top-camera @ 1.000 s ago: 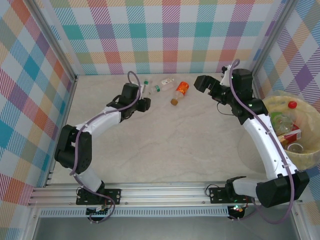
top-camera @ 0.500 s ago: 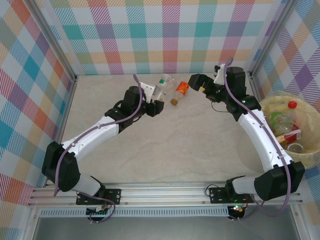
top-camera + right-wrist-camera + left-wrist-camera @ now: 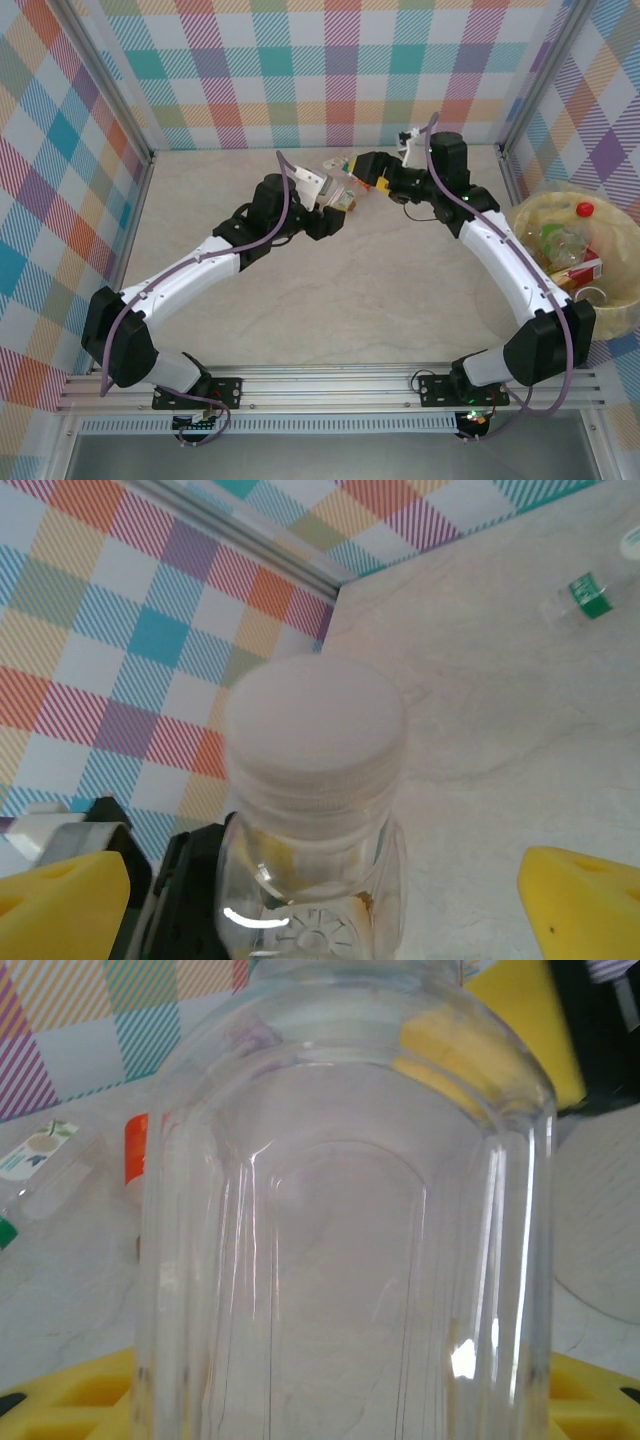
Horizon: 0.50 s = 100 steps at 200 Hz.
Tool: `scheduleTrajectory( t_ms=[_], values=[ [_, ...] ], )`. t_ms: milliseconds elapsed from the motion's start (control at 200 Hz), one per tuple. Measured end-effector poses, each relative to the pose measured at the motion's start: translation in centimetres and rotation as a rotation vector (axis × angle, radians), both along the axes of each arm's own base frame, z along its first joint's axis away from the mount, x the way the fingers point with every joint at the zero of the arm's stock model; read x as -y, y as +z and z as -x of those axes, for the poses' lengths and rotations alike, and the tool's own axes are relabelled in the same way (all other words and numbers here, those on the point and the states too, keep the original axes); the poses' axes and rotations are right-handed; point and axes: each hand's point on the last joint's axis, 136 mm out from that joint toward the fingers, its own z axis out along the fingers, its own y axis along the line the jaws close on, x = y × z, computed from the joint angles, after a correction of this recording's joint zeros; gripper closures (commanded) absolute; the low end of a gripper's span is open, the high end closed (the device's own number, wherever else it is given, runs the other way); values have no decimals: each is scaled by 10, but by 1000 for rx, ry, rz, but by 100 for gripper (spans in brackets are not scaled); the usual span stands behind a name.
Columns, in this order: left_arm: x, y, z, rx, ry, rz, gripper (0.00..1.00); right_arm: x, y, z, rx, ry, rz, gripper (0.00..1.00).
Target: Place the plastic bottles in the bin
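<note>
- The clear bottle crowded the left wrist view, its top and base cut off; from overhead it was hard to make out between the two arms at upper centre.
- The left gripper pinched that bottle between its yellow pads.
- The right gripper stood spread wide, its fingertips in the lower corners, clear of the white cap.
- A pale marbled table lay under pastel checked walls.
- The bin, clipped by the right edge, held several bottles.
- The right wrist view added a green-labelled bottle lying at upper right; the left wrist view showed an orange-labelled bottle at left.
</note>
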Motion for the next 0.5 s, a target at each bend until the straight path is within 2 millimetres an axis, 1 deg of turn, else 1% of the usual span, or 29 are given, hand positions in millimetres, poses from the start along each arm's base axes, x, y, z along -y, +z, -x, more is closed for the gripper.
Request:
scheduleTrajectory(
  t_ms=[55, 160, 285, 395, 500],
  values=[
    [4, 4, 2, 7, -17, 13, 69, -6, -6, -1, -11, 11, 5, 0],
    [10, 5, 7, 5, -51, 25, 69, -13, -12, -4, -20, 13, 10, 9],
    [15, 3, 11, -6, -81, 31, 69, -18, -9, -5, -4, 5, 2, 17],
    [16, 2, 13, -11, -92, 32, 69, -17, -5, -11, 14, -32, -9, 27],
    [18, 0, 13, -17, -98, 31, 69, -10, -11, -17, 19, -94, -8, 37]
  ],
)
